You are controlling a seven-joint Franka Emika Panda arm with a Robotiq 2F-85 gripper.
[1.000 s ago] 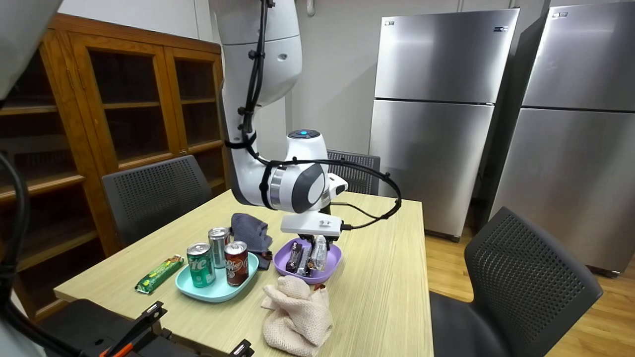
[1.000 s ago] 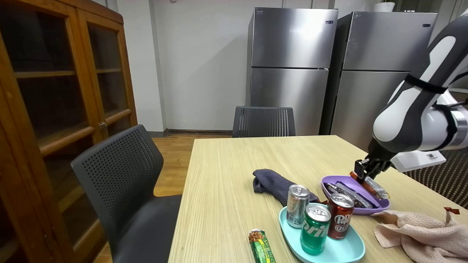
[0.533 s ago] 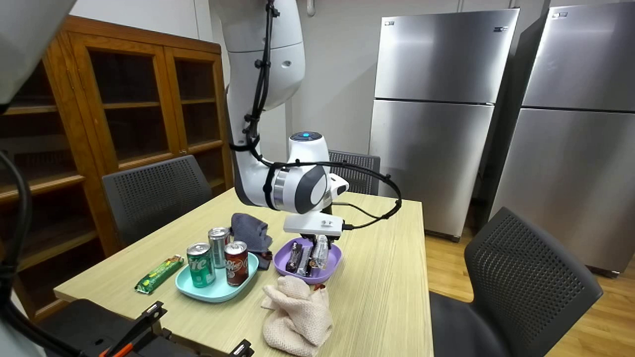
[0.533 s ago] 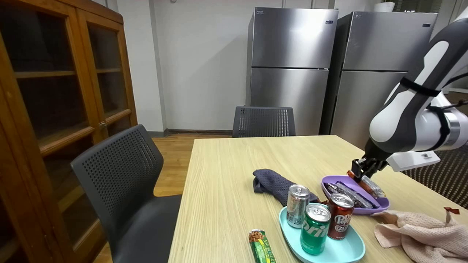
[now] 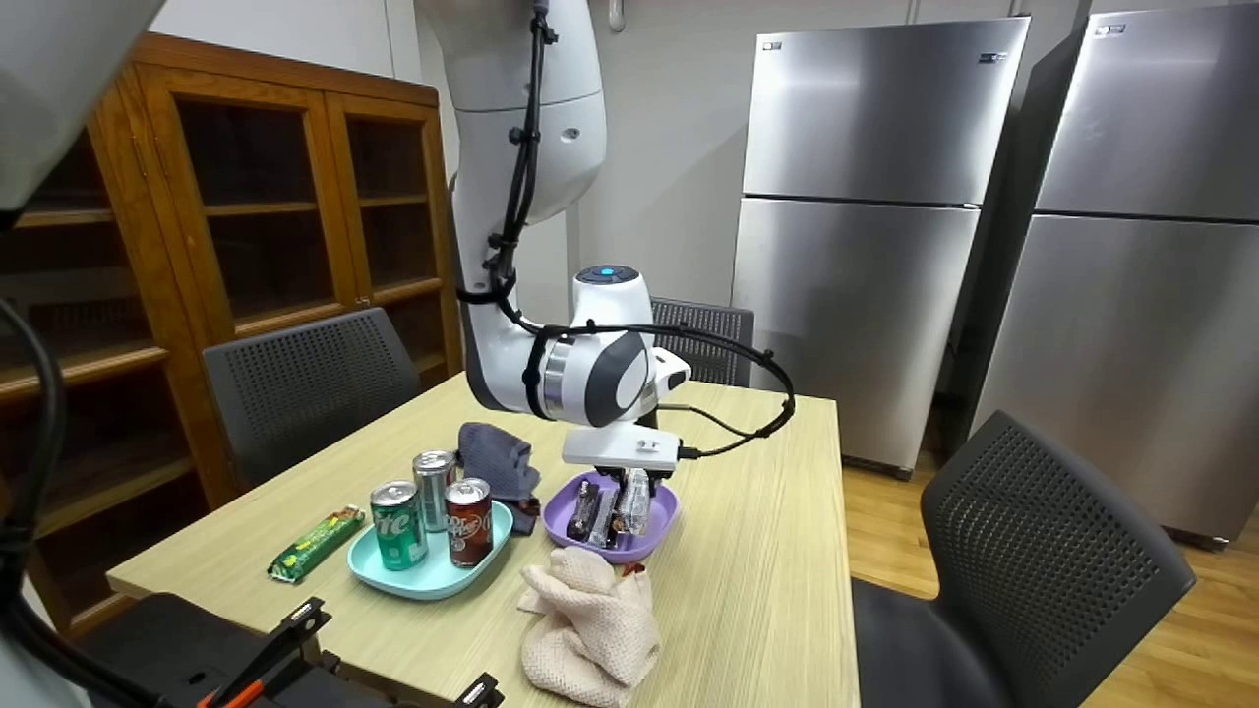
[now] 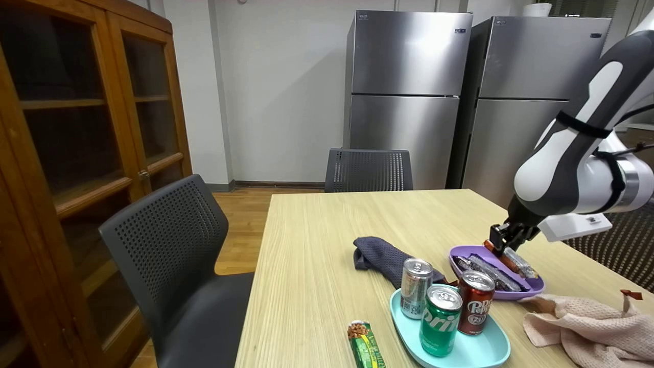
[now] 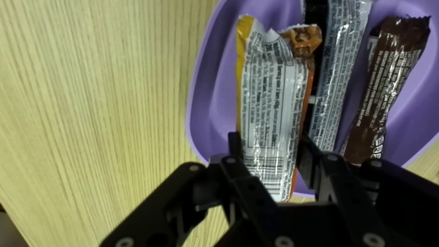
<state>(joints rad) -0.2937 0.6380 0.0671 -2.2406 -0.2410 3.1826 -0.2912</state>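
My gripper (image 7: 269,145) has a finger on each side of a snack bar (image 7: 271,99) in a white-backed wrapper with yellow and orange edges. Both fingers press against its sides near the barcode end. Under it lies a purple tray (image 7: 196,103), whose near rim the bar's lower end overlaps in the wrist view. Beside the held bar, the tray contains a silver-and-black bar (image 7: 337,79) and a dark brown bar (image 7: 387,92). In an exterior view the held bar (image 6: 518,263) sits tilted over one side of the tray (image 6: 460,250); whether it touches the tray I cannot tell.
A teal tray (image 5: 433,588) bears a green can (image 5: 398,531), a silver can (image 5: 434,492) and a dark red can (image 5: 469,526). A green-wrapped bar (image 5: 315,544), a dark cloth (image 5: 497,460) and a pink cloth (image 5: 590,629) lie around the trays. Chairs flank the table.
My gripper and the held bar have shifted slightly to the left in an exterior view, mostly in the first half second. The trays, cans and cloths have stayed put.
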